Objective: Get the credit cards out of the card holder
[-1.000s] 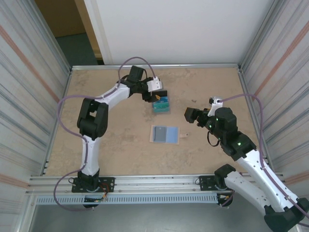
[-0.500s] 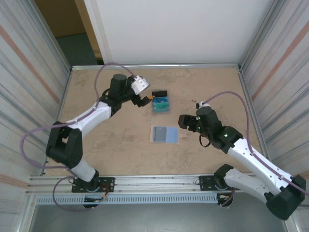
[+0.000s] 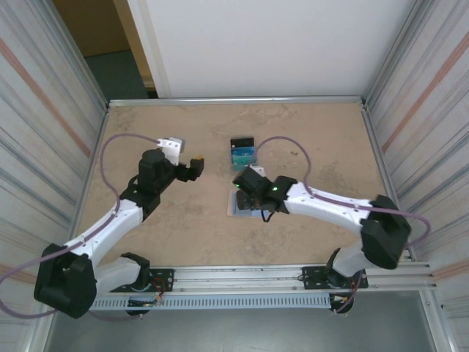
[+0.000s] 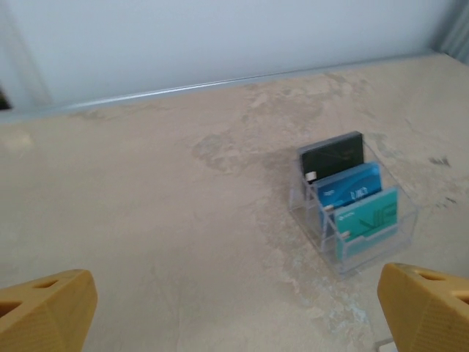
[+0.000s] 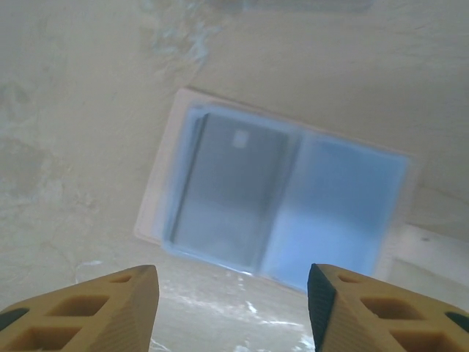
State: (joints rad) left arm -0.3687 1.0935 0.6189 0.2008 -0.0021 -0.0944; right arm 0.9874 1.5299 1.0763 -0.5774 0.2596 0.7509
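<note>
**A:** Why does the card holder (image 5: 278, 213) lie spread open on the counter (image 4: 146, 220)?

**B:** So its pale blue pockets face up. The right pincer (image 5: 231, 308) hangs just above it, jaws partly apart and gripping nothing. It is probably lining up on the left pocket.

**A:** How many cards are inside?

**B:** One greyish card (image 5: 227, 191), I think; the view is blurred.

**A:** And elsewhere?

**B:** Three credit cards stand upright in a clear stand (image 4: 409, 216), one per slot: a black card (image 4: 333, 158), a blue card (image 4: 352, 192) and a teal card (image 4: 366, 224). The left pincer (image 4: 234, 304) hovers wide open and empty, well apart from the stand.

Mottled beige table (image 3: 330, 132), corrugated side walls (image 3: 37, 147)
</note>
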